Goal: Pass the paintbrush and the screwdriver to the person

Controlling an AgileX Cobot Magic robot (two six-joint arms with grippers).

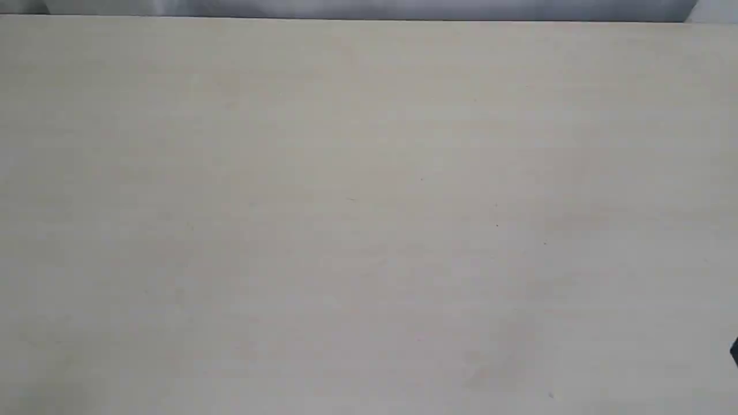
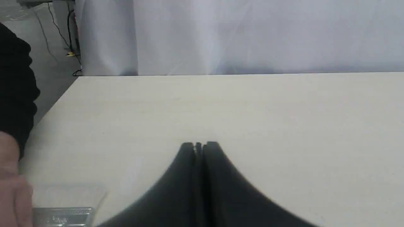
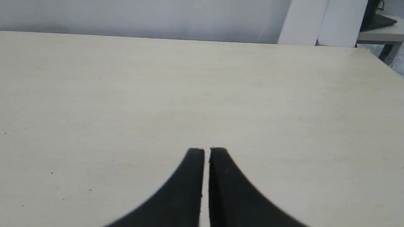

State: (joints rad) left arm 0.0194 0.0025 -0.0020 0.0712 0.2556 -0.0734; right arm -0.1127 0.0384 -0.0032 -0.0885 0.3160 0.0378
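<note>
In the left wrist view the paintbrush (image 2: 64,205) shows at the frame's corner: pale bristles and its silver band, the handle cut off by the edge. The person's bare hand (image 2: 12,192), below a black sleeve (image 2: 15,88), is right beside the brush; whether it holds the brush I cannot tell. My left gripper (image 2: 199,145) hovers over bare table, shut and empty, apart from the brush. My right gripper (image 3: 206,150) is shut with a hairline gap, nothing in it. The screwdriver is out of view. The exterior view shows neither tool nor hand.
The pale wooden table (image 1: 369,219) fills the exterior view; a dark bit (image 1: 734,350) pokes in at its right edge. White cloth (image 2: 240,34) hangs behind the far table edge. White panels (image 3: 322,22) and another desk (image 3: 378,34) stand beyond the table's corner.
</note>
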